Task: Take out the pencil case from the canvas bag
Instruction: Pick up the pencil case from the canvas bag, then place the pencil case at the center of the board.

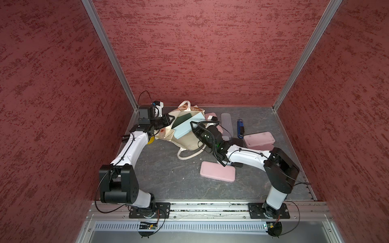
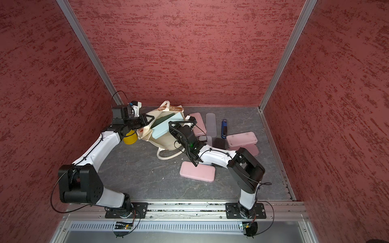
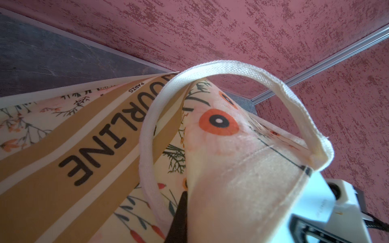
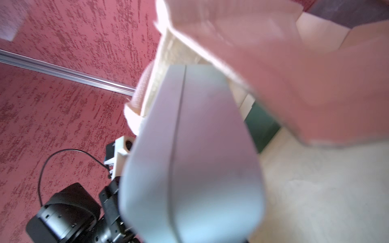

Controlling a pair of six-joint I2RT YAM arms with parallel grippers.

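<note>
In both top views I see the cream floral-print canvas bag (image 1: 189,143) (image 2: 166,145) slumped on the dark grey desk (image 1: 168,181), just left of frame centre, with its mouth gaping up toward the camera. My left gripper (image 1: 168,120) (image 2: 147,120) is clenched on the bag's rim at the left of the mouth. In the left wrist view the printed cloth drapes over one black finger (image 3: 179,216). My right gripper (image 1: 194,126) (image 2: 171,126) is grasping the light blue rectangular pencil case (image 1: 185,129) (image 2: 165,130). The case lies slanted across the open mouth and fills the right wrist view (image 4: 189,157) as a blur. A pink flat case (image 1: 217,171) lies lower right of the bag.
</note>
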